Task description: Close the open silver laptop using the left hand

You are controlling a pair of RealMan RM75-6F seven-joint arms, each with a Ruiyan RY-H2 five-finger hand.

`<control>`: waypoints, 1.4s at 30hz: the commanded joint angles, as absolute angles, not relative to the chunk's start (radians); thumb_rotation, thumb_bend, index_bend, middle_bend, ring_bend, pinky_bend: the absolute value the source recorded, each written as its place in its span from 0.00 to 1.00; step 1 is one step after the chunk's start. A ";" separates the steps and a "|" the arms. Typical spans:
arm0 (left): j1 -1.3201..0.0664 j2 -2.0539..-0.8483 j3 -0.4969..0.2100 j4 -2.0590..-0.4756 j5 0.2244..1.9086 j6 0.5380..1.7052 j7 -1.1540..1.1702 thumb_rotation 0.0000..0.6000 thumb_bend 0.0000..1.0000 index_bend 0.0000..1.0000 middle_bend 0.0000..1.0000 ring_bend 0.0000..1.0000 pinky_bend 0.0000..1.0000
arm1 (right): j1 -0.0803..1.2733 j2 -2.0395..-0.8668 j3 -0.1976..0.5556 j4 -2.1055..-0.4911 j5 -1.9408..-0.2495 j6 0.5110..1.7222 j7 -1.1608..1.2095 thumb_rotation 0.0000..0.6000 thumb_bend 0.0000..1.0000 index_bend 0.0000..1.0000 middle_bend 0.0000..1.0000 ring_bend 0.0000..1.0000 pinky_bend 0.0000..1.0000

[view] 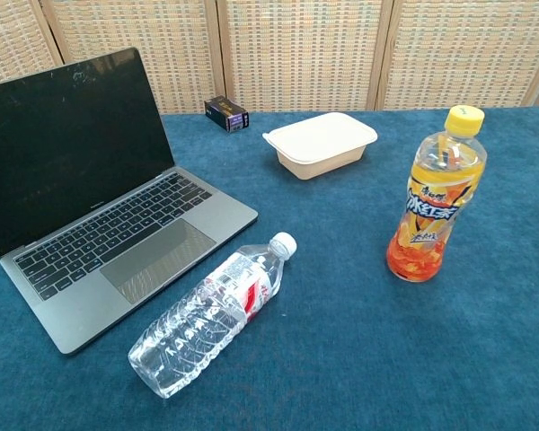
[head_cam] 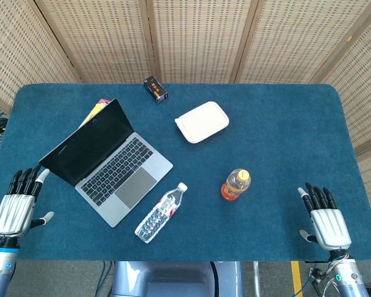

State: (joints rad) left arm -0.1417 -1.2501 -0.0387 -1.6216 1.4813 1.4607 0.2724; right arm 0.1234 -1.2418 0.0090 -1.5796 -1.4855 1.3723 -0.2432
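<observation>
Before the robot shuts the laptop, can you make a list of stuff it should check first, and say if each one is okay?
1. Laptop lid is up and needs closing: ok, the screen stands open.
2. Left hand is free: ok, it holds nothing, fingers apart, at the near table edge.
3. Nothing lies on the keyboard to get squashed: ok, keys and trackpad are bare.
4. Water bottle is out of the way: ok, it lies beside the laptop's front corner, off the keyboard.
5. Room behind the lid: cannot tell; a yellow and red object pokes out there, mostly hidden.
6. Right hand stays clear: ok, it is empty and far from the laptop.
</observation>
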 commanded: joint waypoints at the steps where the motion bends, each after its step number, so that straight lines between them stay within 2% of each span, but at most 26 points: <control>1: -0.142 -1.250 -0.039 -1.623 1.481 1.459 0.269 1.00 0.12 0.00 0.00 0.00 0.00 | 0.124 -1.242 0.009 -1.580 -1.484 1.370 -0.243 1.00 0.05 0.00 0.00 0.00 0.00; 18: -0.164 -1.240 -0.051 -1.660 1.483 1.436 0.248 1.00 0.13 0.00 0.00 0.00 0.00 | 0.118 -1.253 0.019 -1.570 -1.496 1.402 -0.238 1.00 0.05 0.00 0.00 0.00 0.00; 26: -0.198 -1.220 -0.082 -1.720 1.475 1.410 0.262 1.00 0.13 0.00 0.00 0.00 0.00 | 0.111 -1.261 0.028 -1.555 -1.503 1.429 -0.221 1.00 0.05 0.00 0.00 0.00 0.00; 34: -0.280 -1.119 -0.154 -1.919 1.415 1.300 0.184 1.00 0.16 0.00 0.00 0.00 0.00 | 0.112 -1.261 0.033 -1.548 -1.503 1.432 -0.206 1.00 0.05 0.00 0.00 0.00 0.00; 42: -0.400 -0.992 -0.281 -2.073 1.213 1.127 0.050 1.00 0.18 0.00 0.00 0.00 0.00 | 0.114 -1.261 0.038 -1.545 -1.501 1.431 -0.194 1.00 0.05 0.00 0.00 0.00 0.00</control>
